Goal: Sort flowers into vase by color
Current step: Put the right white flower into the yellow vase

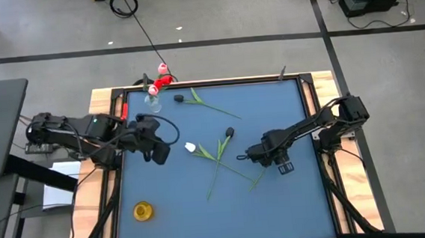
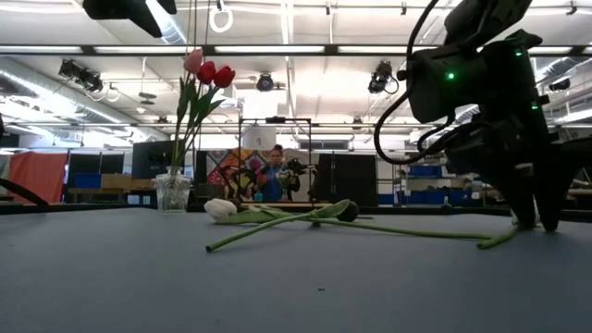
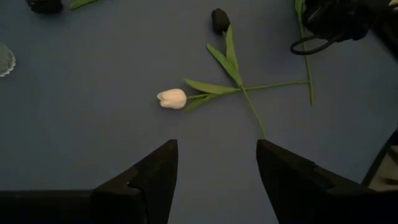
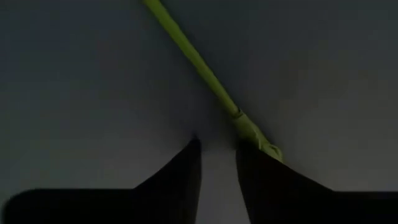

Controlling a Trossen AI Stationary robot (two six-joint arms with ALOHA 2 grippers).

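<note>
A white tulip [image 1: 190, 147] and a dark tulip [image 1: 230, 133] lie mid-table with their green stems crossed. Another dark tulip [image 1: 179, 99] lies near the far edge. Its neighbour there is a clear glass vase [image 1: 153, 102] holding red and pink tulips [image 2: 205, 72]. My left gripper [image 3: 217, 146] is open and hovers left of the white tulip [image 3: 172, 98]. My right gripper [image 4: 217, 146] points down at the table [image 2: 536, 222], open by a narrow gap with nothing between the fingers. The end of a green stem [image 4: 255, 134] lies against the outer side of one finger. My right gripper comes from above, pointing down, with its fingertips at the table surface. The stem's end [image 4: 264, 148] runs past the outer edge of one finger [image 4: 249, 162]. Whether that finger touches it, I cannot tell.
A small yellow vase [image 1: 142, 210] stands near the table's near left corner. Raised rails edge the blue table [image 1: 279, 212]. Bare blue surface lies along the near side and to the right of the right gripper. A person shows far off in the room [image 2: 274, 176].
</note>
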